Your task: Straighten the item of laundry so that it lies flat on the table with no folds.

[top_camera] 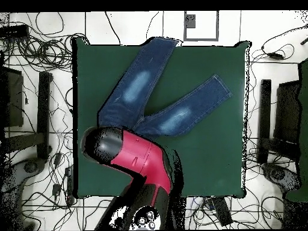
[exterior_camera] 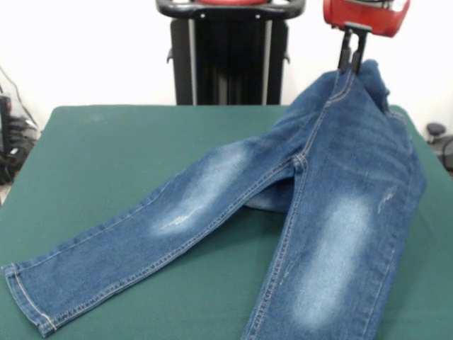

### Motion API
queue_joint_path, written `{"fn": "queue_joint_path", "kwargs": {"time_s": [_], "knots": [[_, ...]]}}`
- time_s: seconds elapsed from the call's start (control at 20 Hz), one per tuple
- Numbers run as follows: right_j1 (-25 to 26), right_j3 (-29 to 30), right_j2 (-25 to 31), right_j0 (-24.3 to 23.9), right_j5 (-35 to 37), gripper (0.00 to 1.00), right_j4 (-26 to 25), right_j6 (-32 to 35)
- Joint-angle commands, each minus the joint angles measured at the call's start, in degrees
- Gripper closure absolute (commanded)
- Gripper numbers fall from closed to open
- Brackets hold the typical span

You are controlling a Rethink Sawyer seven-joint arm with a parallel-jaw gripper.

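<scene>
The hand (exterior_camera: 352,60) pinches the waistband of the jeans (exterior_camera: 333,205) and holds that end lifted off the tabletop (exterior_camera: 106,149), while both legs lie splayed across the green cloth. The lifting step seems in hand; next, the raised waist likely needs drawing out taut and lowering so no fold stays beneath.

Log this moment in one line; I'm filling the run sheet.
gripper: shut on jeans waist, lifted | legs: spread on table | not flat

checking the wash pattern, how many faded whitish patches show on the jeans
2, one on each leg of the jeans: one on the leg spread across the table, one on the other leg nearer the camera. More may be hidden under the raised waist, which the gripper holds.
</scene>
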Motion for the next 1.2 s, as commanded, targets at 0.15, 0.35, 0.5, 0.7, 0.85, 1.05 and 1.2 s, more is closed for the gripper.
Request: {"fn": "queue_joint_path", "kwargs": {"time_s": [0.15,0.35,0.5,0.7,0.85,1.05,1.2], "knots": [[2.5,1.0,3.4,1.3,1.9,1.00,-0.2,15.7],[2.8,2.8,4.2,0.9,-1.1,1.00,0.5,14.6],[2.9,3.7,4.5,0.9,-2.4,1.00,0.8,14.5],[3.4,3.9,4.8,0.8,-3.1,1.00,1.0,14.5],[3.8,3.1,4.7,0.8,-3.1,1.00,0.7,14.6],[5.0,2.3,5.2,0.1,-4.9,1.00,0.8,14.0],[6.6,2.1,6.3,-0.5,-8.1,1.00,1.2,13.3]]}}
